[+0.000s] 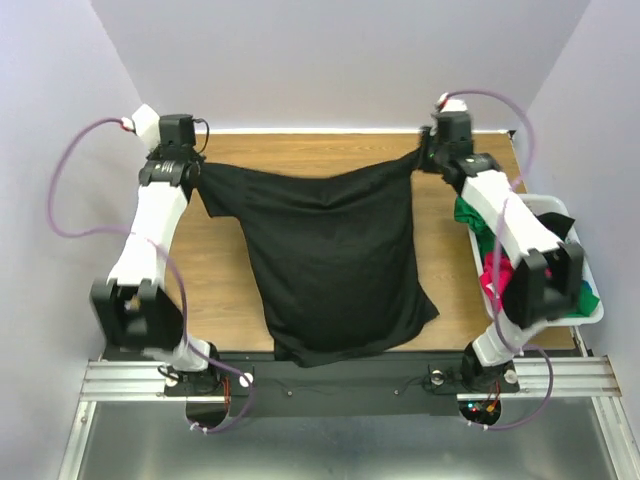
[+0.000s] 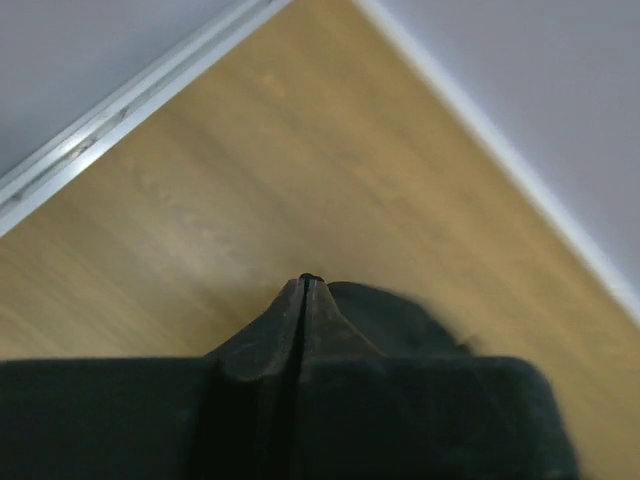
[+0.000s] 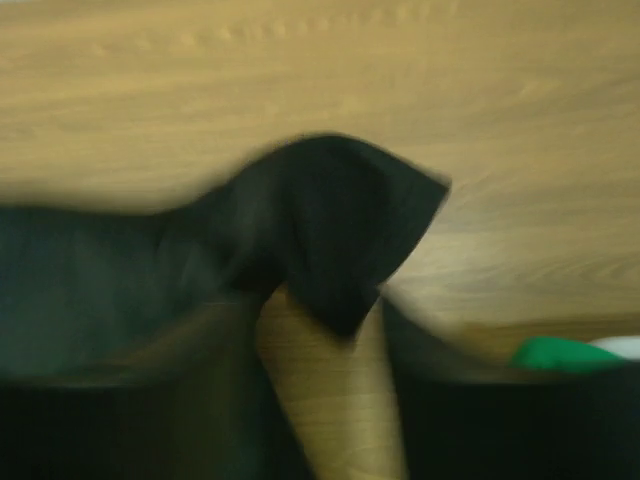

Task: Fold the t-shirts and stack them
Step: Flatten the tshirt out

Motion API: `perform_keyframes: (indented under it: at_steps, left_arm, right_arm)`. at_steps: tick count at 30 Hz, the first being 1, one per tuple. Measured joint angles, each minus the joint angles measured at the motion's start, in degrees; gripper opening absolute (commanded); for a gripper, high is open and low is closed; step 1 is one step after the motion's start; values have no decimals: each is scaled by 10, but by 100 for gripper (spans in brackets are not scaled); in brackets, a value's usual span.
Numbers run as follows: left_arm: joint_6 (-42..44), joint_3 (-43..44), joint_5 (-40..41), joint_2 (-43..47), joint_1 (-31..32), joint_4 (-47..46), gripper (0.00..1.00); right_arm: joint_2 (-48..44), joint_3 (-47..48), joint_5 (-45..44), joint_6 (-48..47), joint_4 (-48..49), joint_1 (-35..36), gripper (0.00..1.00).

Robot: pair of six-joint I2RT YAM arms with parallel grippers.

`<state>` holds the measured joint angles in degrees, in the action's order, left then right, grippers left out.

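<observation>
The large black t-shirt (image 1: 335, 255) hangs stretched between both grippers above the far part of the wooden table (image 1: 225, 270), and its lower part rests on the table. My left gripper (image 1: 196, 170) is shut on the shirt's left corner. In the left wrist view its jaws (image 2: 304, 281) are pressed together, with black cloth (image 2: 400, 320) beside them. My right gripper (image 1: 424, 156) is at the shirt's right corner. In the blurred right wrist view its fingers (image 3: 240, 340) stand apart with bare wood between them, and a black cloth corner (image 3: 330, 220) lies over the tips.
A white plastic basket (image 1: 548, 205) stands at the table's right edge under the right arm. It holds green (image 1: 468, 214), magenta-pink (image 1: 492, 287) and dark shirts. A green patch (image 3: 555, 352) shows in the right wrist view. The walls stand close on three sides.
</observation>
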<state>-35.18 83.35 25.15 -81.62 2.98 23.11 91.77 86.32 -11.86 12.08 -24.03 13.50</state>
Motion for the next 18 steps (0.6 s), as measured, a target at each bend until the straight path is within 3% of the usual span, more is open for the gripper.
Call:
perform_keyframes:
  at_steps: [1,2,3,6,10,14,18]
  left_arm:
    - [-3,0,-11,-45,-15,10,41]
    - [-9,0,-17,-78,-27,14,79]
    - [-13,0,-24,-103,-34,22,98]
    - [-15,-6,-37,-140,-51,39,99]
    - [-15,-38,-65,-99,-50,21,99]
    - [-15,-90,-106,-13,-46,-19,99]
    - [-16,-113,-130,14,-34,-53,99]
  right_arm:
    - [28,0,2,0,2,0,100]
    - [56,1,8,0,3,0,100]
    - [72,1,13,-4,2,0,100]
    - [100,-3,37,-7,1,0,100]
    - [62,-24,89,-7,7,0,100]
    - [-39,-108,126,10,29,19,100]
    - [-115,-201,127,48,40,77,100]
